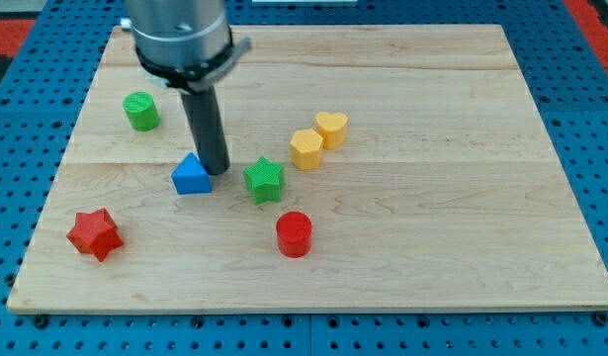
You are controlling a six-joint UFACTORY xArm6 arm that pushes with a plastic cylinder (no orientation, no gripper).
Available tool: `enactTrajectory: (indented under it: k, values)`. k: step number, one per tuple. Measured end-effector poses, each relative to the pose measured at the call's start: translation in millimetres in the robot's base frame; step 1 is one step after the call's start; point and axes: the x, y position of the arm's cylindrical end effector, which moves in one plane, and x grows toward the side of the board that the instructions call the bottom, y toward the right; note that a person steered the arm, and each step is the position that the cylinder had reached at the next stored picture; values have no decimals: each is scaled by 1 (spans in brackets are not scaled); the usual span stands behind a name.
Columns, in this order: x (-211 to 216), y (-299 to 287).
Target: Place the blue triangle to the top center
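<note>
The blue triangle (191,175) lies on the wooden board (432,227) left of the middle. My tip (217,171) stands at the triangle's right edge, touching or nearly touching it. The dark rod rises from there to the arm's grey body at the view's top left. The green star (264,180) lies just right of the tip.
A green cylinder (141,111) sits at the upper left. A red star (94,233) sits at the lower left. A red cylinder (294,234) lies below the green star. A yellow hexagon (306,148) and a yellow heart (331,129) touch each other near the middle.
</note>
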Motion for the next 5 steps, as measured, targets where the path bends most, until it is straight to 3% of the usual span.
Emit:
enactTrajectory:
  k: [1, 2, 3, 4, 5]
  values:
    - [76, 43]
    - [82, 20]
    - [38, -13]
    - [61, -26]
    - [55, -50]
